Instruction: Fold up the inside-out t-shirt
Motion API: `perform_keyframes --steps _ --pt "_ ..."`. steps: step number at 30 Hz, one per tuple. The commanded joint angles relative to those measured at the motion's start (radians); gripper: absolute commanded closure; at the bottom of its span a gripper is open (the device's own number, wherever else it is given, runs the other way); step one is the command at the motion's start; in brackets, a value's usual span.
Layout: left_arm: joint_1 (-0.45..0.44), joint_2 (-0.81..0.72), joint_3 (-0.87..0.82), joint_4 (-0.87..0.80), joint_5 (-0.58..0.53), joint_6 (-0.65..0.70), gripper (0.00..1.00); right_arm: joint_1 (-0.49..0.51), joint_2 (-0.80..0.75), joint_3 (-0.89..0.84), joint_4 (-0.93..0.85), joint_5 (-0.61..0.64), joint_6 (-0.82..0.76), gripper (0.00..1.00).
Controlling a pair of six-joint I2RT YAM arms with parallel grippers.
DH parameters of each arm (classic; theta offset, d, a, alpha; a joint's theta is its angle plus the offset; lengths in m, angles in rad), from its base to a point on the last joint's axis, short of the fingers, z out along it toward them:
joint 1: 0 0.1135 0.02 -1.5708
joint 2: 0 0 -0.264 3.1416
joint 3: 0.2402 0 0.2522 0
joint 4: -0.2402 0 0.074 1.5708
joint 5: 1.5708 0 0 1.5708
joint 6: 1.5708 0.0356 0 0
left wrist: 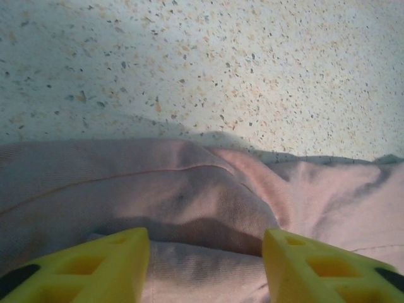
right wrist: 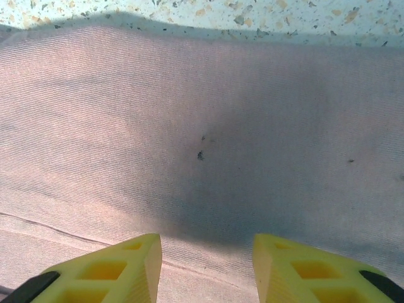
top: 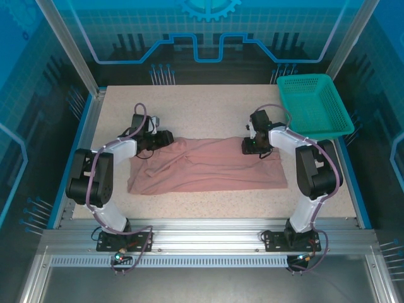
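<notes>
Inside-out t-shirt (top: 208,167) lies as a wide, rumpled strip across the middle of the surface (top: 208,107), long axis left to right; teal basket (top: 303,78) sits well apart at the far right corner.

Left gripper (top: 163,139) is at the shirt's far left corner; jaws stand moderately apart, straddling a raised ridge of cloth (left wrist: 189,196); no pinch visible. Right gripper (top: 257,146) is low over the far right edge; jaws moderately apart above flat cloth, holding nothing.

Risks, as judged:
- left jaws may close on the ridge and take several layers or only the top one; the fold would then drag crooked;
- right jaws have no ridge to bite, so they may slide off the flat weave and lift nothing;
- uneven grips would skew the strip or bunch the left end further.

Views compared: the top view gives the whole outline and both arms' placing, but not the jaw gaps; the left wrist view shows the ridge and the bare speckled surface beyond; the right wrist view shows a seam line (right wrist: 63,227) and a dark speck (right wrist: 200,154).
</notes>
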Motion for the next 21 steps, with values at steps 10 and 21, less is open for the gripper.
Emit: perform_keyframes --steps 10,21 --pt "-0.001 -0.066 -0.045 -0.039 -0.164 0.023 0.42 0.006 -0.018 -0.003 -0.003 -0.025 -0.012 0.57" --pt "-0.003 0.046 0.029 -0.044 -0.061 0.019 0.42 0.010 -0.013 -0.004 -0.006 -0.024 -0.010 0.57"
